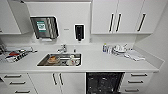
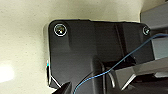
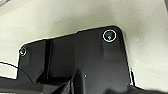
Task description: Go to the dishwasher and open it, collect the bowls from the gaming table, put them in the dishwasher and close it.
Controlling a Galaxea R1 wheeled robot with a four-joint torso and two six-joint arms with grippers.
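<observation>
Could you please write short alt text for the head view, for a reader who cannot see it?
A white kitchen counter with a steel sink holding dishes, seen from above. Below it, right of the sink, the dishwasher shows a dark open interior. White cupboards and a paper towel dispenser hang on the wall.

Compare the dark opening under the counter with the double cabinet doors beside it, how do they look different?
The dishwasher shows a dark, open interior; the white double cabinet doors are shut. The white double cabinet doors carry two dark vertical bar handles; no handle is visible at the dishwasher's opening. The dishwasher sits right of the steel sink; the doors sit directly beneath it. Both are set under the same white countertop.
</observation>
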